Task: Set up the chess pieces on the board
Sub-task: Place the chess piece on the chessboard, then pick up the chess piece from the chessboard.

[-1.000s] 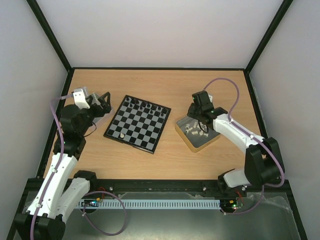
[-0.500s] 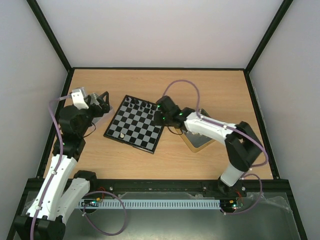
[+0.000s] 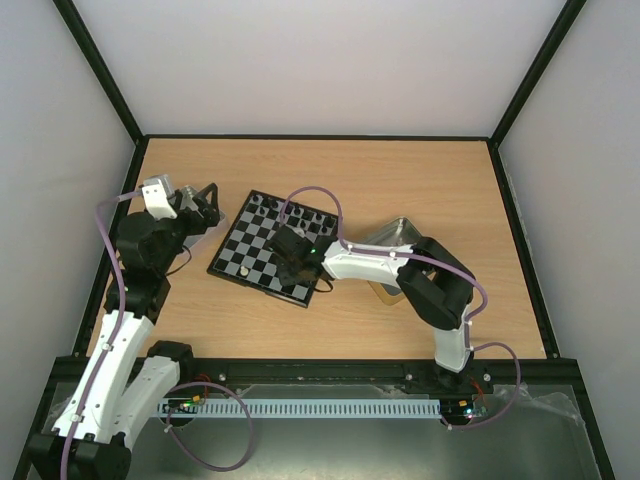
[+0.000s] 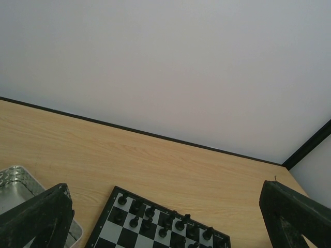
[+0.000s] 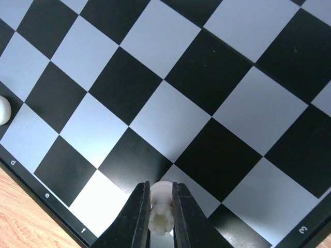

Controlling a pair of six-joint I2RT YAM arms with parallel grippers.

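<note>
The board (image 3: 262, 262) lies left of the table's centre, with black chess pieces (image 3: 285, 211) along its far rows and one white piece (image 3: 244, 269) near its near-left corner. My right gripper (image 3: 293, 262) reaches over the board's near side. In the right wrist view this gripper (image 5: 160, 188) is shut on a white castle-topped piece (image 5: 161, 217), held over the squares by the board's edge (image 5: 46, 196). Another white piece (image 5: 2, 110) shows at the left. My left gripper (image 3: 200, 205) stays open beside the board's far-left corner; its fingers (image 4: 36, 217) frame the black pieces (image 4: 150, 212).
A silver tray (image 3: 388, 234) on a wooden base sits right of the board, partly hidden behind the right arm. A second silver tray (image 4: 15, 178) lies under the left gripper. Black frame rails and white walls enclose the table.
The right arm swung left from the tray at the right to the near side of the board, carrying the white piece. The left arm stayed still.
</note>
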